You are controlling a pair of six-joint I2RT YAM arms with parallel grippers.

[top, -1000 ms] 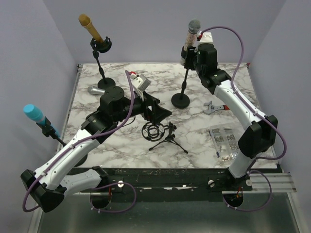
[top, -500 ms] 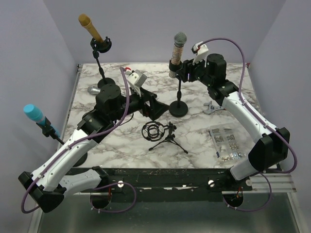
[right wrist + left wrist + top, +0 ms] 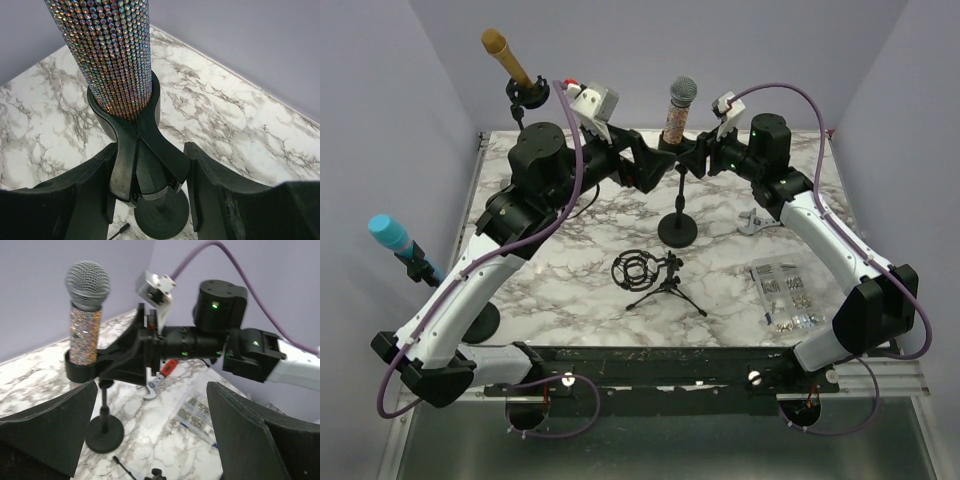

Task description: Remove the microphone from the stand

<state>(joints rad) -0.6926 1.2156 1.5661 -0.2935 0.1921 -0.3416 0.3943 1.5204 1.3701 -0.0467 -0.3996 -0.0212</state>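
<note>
Not done, early stage. In the top view, at the left edge, a blue microphone (image 3: 390,232) sits on its own stand, and a gold microphone (image 3: 500,50) is on another stand at upper left; neither is touched. At upper centre is the left gripper (image 3: 652,165), released, fingers (image 3: 55,430) spread wide. It is just left of the rhinestone microphone (image 3: 680,108) and has no contact with it. In its wrist view the mic sits at the upper left of the frame, above one finger and not between the pair. The mic stands upright, its lower end seated in the clip (image 3: 132,130) on top of the stand (image 3: 678,228), upper centre of the top view. It is not lifted at all. Below centre is an empty shock mount on a tripod (image 3: 655,275). Just right of the mic is the right gripper (image 3: 693,160), clenched on the clip's neck under the mic. In its wrist view both fingers press the neck's sides, so it looks to be bracing the stand. Further right on the marble table (image 3: 570,300) lie a wrench (image 3: 757,220) and a clear box of screws (image 3: 782,293). Left to do, by my read: get the left fingers around the mic body, close them, and pull it up out of the clip while the right holds.
</note>
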